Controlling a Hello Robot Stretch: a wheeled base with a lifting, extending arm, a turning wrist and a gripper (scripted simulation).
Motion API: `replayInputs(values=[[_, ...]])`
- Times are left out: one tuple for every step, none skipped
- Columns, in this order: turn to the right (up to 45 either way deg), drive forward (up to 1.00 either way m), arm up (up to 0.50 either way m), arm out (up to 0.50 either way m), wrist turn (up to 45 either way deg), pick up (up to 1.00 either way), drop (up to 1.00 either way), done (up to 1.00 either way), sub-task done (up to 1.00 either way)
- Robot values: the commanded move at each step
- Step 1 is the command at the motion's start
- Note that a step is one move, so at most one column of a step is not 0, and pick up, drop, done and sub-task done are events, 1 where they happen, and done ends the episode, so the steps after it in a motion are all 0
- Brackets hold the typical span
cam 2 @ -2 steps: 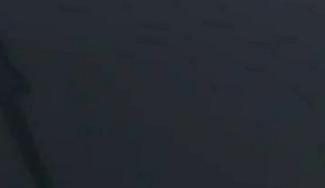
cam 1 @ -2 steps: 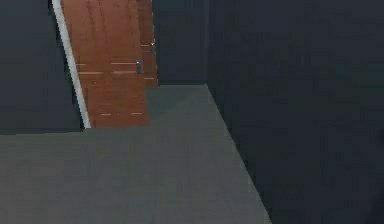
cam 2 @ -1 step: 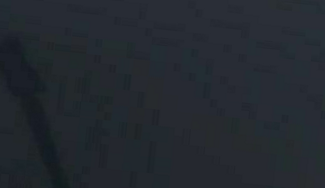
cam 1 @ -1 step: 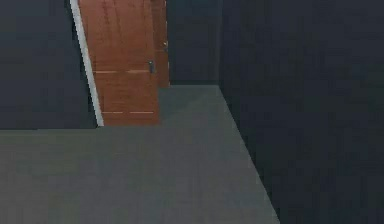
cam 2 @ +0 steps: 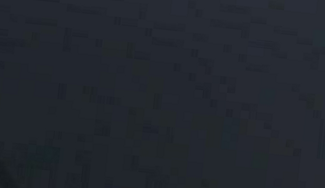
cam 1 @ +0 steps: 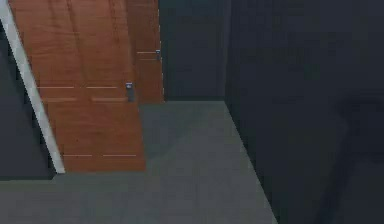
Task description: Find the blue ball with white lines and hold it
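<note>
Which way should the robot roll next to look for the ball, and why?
Probably ahead along the grey floor toward the wooden doors: a dark wall stands at the forward view's right, and the arm side view faces a dark surface too.

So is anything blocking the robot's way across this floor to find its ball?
Nothing visible stands on the grey floor ahead; it runs to two wooden doors. A dark wall lines the forward view's right, and more dark wall faces the arm side.

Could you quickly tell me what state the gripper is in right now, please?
Gripper: cannot be told from these pictures.
</note>
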Motion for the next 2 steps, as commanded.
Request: replayInputs(values=[[0.0,1.0,0.0,0.0,0.0,0.0,0.0,0.0,0.0],[0.0,0.95,0.0,0.0,0.0,0.0,0.0,0.0,0.0]])
